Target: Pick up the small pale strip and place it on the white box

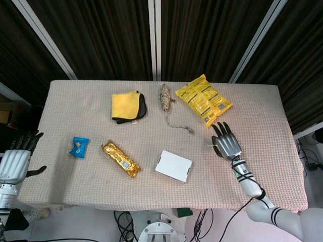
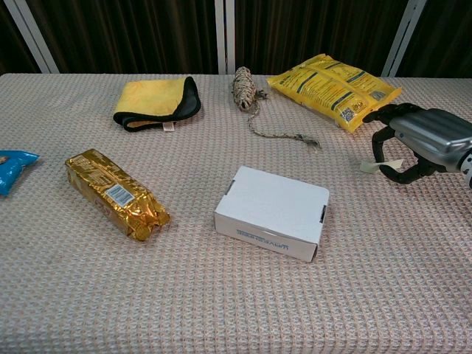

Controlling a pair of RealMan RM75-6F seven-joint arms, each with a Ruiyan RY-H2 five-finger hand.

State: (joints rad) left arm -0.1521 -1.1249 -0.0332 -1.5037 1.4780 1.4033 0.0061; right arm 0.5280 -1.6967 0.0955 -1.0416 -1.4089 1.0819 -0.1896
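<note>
The small pale strip (image 2: 369,166) lies on the mat right of the white box (image 2: 273,212), just below the yellow snack bag. My right hand (image 2: 422,140) hovers low over it, pinching it between a curled finger and the thumb; the strip's left end sticks out past the finger. From above, the strip (image 1: 211,144) shows at the left edge of the right hand (image 1: 228,143), and the white box (image 1: 173,165) sits to its lower left. My left hand (image 1: 15,162) hangs off the table's left edge, fingers apart and holding nothing.
A yellow snack bag (image 1: 203,99) lies just behind the right hand. A twine bundle (image 1: 165,98) with a trailing cord and a yellow cloth (image 1: 127,106) sit at the back. A gold packet (image 1: 120,159) and a blue packet (image 1: 79,147) lie left of the box.
</note>
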